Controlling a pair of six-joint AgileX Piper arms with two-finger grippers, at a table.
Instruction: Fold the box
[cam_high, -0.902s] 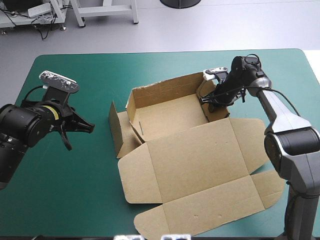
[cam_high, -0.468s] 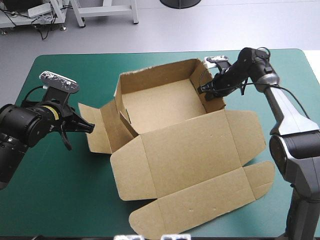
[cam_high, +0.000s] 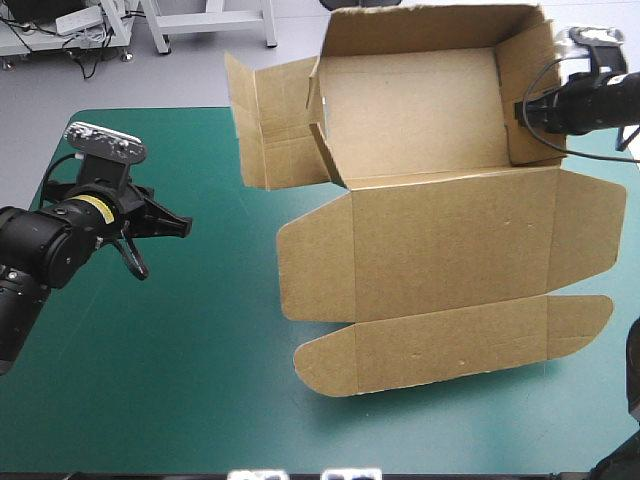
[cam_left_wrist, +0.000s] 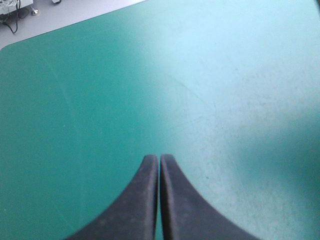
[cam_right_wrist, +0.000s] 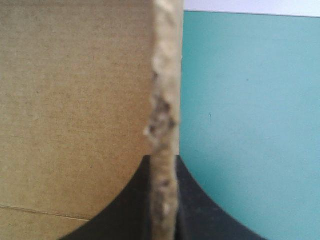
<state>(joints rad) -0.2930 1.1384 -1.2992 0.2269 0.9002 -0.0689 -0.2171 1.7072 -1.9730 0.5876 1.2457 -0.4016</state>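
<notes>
The box (cam_high: 440, 230) is hanging raised over the right half of the table, tilted so that its open tray is facing up and toward the near side. The tray, with its four walls standing, is reaching out past the table's far edge. A side panel is sticking out from the tray's left wall. The lid is spreading flat from the tray's near wall toward the near side, with a side flap at each end and a long rounded flap along its near edge. Whether that near flap is touching the table cannot be told.

The right gripper (cam_high: 527, 110) is clamping the tray's right wall from the right. In the right wrist view its black fingers (cam_right_wrist: 200, 210) are standing all but together, with the wall's rough brown edge (cam_right_wrist: 165, 100) running up between them and the board's inner face lying to one side.

The left gripper (cam_high: 182, 228) is hovering over the left part of the table, well apart from the box, pointing right. Its fingers (cam_left_wrist: 140, 200) are meeting in one pointed arch and gripping nothing, with only the bare teal-green cover (cam_left_wrist: 225, 75) lying ahead of them.
</notes>
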